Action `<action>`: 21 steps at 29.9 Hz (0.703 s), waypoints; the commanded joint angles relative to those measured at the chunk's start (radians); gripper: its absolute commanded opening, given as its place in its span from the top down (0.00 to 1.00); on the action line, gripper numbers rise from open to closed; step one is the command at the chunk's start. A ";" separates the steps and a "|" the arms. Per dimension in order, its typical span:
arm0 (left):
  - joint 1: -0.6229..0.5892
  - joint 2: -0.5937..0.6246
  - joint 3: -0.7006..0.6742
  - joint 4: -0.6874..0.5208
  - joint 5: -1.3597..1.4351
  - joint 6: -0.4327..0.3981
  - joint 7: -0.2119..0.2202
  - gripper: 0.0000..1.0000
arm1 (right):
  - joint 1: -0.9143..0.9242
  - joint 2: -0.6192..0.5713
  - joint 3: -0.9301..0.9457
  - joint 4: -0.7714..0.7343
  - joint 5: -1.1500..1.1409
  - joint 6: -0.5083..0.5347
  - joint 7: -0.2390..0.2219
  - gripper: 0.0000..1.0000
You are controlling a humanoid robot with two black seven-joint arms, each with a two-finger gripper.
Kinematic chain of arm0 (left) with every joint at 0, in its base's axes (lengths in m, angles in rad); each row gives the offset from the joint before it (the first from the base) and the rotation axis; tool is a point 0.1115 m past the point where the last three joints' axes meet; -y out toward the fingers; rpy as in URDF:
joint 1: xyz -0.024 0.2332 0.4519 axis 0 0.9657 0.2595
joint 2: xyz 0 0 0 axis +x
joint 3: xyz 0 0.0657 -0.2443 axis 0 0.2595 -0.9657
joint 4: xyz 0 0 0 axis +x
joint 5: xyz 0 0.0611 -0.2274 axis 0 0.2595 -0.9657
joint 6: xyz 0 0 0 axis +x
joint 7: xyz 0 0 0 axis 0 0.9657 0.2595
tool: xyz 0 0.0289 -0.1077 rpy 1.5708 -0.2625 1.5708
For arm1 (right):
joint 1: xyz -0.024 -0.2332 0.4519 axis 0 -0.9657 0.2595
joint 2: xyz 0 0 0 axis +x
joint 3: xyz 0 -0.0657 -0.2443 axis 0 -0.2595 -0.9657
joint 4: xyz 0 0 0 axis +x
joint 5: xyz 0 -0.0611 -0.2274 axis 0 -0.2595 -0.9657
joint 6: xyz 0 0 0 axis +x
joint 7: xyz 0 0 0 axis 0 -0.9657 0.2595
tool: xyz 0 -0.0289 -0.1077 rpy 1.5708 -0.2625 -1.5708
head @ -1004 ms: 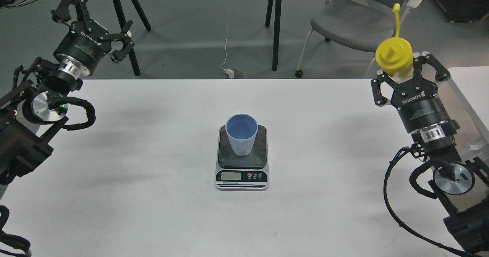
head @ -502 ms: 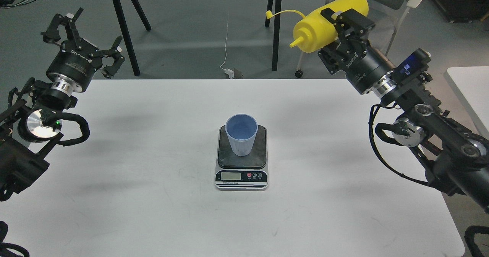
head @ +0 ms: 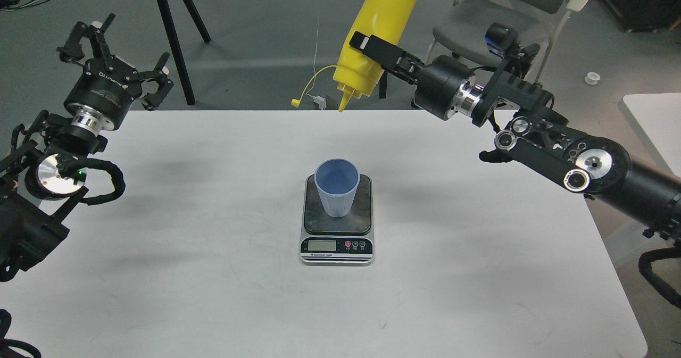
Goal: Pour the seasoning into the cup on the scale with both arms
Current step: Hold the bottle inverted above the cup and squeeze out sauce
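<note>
The light-blue ribbed cup (head: 336, 188) stands upright on the dark platform of the scale (head: 337, 241) at the table's middle. My right gripper (head: 379, 55) is shut on the yellow seasoning bottle (head: 379, 31), held upside down and tilted, nozzle pointing down at the table's far edge, behind and above the cup. Its cap hangs loose on the strap (head: 306, 89). My left gripper (head: 114, 49) is open and empty, raised at the far left corner, well away from the cup.
The white table (head: 213, 273) carries only the scale and cup. Black stand legs (head: 175, 44) and a grey chair (head: 495, 28) stand on the floor beyond the far edge. A second white table (head: 654, 118) is at the right.
My right arm has swung left toward the middle and turned the bottle from upright to nozzle-down. The left arm has barely moved. Cup and scale are unmoved.
</note>
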 commanded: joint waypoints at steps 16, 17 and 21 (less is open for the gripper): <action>0.003 -0.003 0.001 0.000 0.002 0.000 0.000 0.01 | 0.010 0.222 -0.167 -0.264 -0.376 -0.215 0.049 0.62; 0.003 -0.005 0.001 0.000 0.002 0.000 0.000 0.01 | 0.009 0.222 -0.173 -0.264 -0.376 -0.217 0.050 0.62; 0.001 -0.005 0.001 0.000 0.002 0.000 0.000 0.01 | 0.002 0.222 -0.178 -0.262 -0.374 -0.220 0.052 0.62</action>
